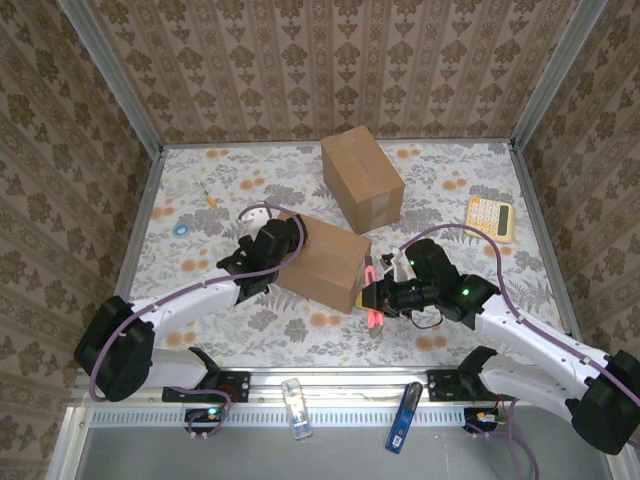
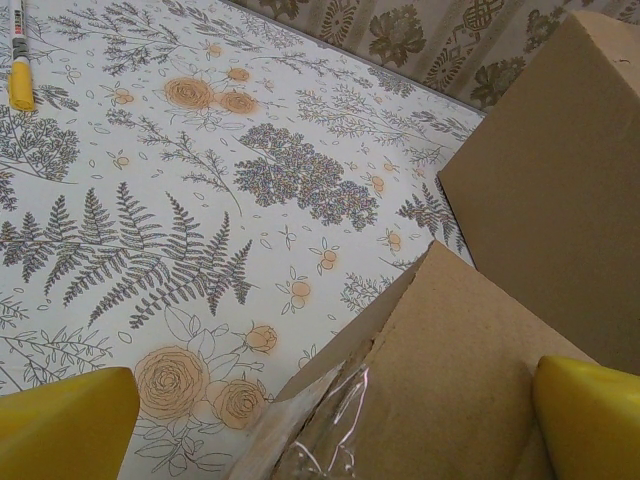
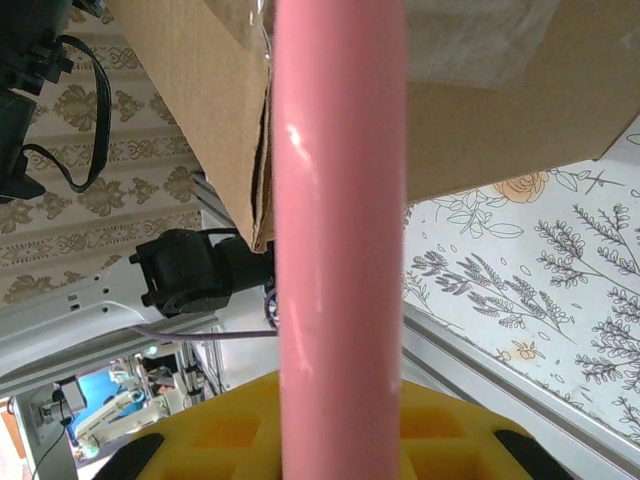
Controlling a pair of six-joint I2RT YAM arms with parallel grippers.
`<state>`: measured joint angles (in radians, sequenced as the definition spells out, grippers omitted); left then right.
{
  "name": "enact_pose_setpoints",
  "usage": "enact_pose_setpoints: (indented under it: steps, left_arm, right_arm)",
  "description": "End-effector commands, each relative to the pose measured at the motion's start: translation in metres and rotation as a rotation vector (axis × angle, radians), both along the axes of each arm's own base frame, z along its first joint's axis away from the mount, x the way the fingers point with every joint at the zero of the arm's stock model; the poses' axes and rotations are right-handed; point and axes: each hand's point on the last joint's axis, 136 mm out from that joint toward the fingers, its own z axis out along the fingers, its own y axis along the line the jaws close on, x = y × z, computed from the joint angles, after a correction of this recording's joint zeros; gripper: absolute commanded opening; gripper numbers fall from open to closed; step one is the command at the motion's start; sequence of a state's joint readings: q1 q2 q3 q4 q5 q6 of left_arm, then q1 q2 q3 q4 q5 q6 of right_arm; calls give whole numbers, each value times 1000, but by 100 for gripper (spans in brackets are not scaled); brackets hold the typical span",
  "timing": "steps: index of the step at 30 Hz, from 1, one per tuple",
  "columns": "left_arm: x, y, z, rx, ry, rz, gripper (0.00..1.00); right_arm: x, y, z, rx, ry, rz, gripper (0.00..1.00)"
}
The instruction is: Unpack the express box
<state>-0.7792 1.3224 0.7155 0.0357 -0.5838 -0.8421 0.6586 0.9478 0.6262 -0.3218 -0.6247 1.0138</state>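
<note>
Progress looks early, judging from above: the express box lies on the desk between the two arms with its top faces shut, and nothing that could be its contents lies on the desk around it. The left arm reaches to the box's left end. The right arm comes in at its right end, with a pink tool against that end face. A second box stands just behind, also shut, and a calculator lies well apart to the right.

In the left wrist view, the left fingers are spread wide and grip nothing. The box corner sits between them, where a flap edge shows with crumpled clear tape along it. Whether that seam is already parted I cannot tell.

In the right wrist view, the right fingers are clamped on the pink tool, which runs straight up toward the cardboard at a flap seam. Its tip is out of sight, so I cannot tell whether it touches the box.

My reading is that the seal is being worked on. Opening the flaps and lifting out whatever is inside are both left to do.
</note>
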Motion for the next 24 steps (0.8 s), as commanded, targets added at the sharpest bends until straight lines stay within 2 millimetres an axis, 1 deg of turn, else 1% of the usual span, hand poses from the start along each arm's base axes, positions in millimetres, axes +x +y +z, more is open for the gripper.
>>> enact_pose_setpoints:
  steps: [1,7,24]
  left_arm:
    - [-99,60,-151,373,568,-87,100]
    - [-99,60,-152,373,571,-87,100]
    - [-96,55,-156,377,582,-96,100]
  right_arm:
    - [-29,11,6,49,42,114,0]
    - [-36,14,11,56,32,121,0]
    - [-50,21,14,64,33,131,0]
